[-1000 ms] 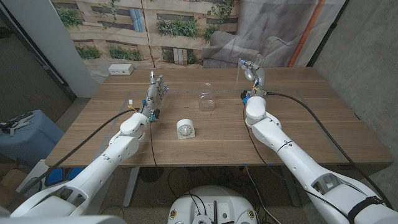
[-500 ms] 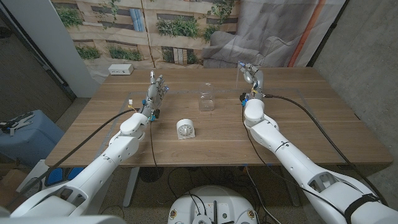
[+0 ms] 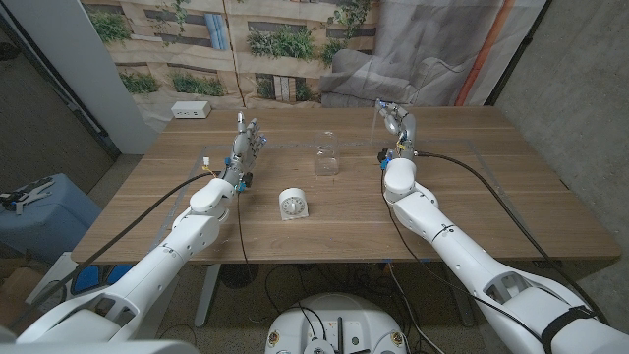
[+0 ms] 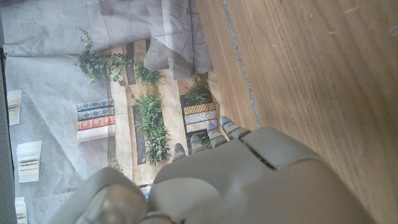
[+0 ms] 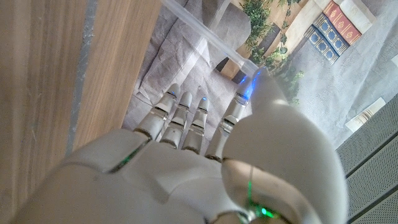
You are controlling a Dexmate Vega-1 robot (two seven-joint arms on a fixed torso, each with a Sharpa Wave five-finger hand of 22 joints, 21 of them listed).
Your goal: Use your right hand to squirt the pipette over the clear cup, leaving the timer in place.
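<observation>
R hand (image 3: pixel 397 124) is up over the far R part of the table (image 3: pixel 511 197), pinching a pipette (image 3: pixel 376 120) btw thumb and fingers (image 5: pixel 186 115). Pipette is a thin clear plastic tube; in the wrist view (image 5: pixel 208 38) it runs slantwise past the fingertips, stem translucent, no markings legible. It hangs to the R of the cup (image 3: pixel 325 158), apart from it, not over it. Cup is clear, ribbed-looking, upright mid-table. Timer (image 3: pixel 293 205) is a small white round-faced dial nearer the robot, apart from the cup; face writing too small to read. L hand (image 3: pixel 247 144) stands w/ fingers up and apart, holding nothing. Table is wood-grain, matte.
</observation>
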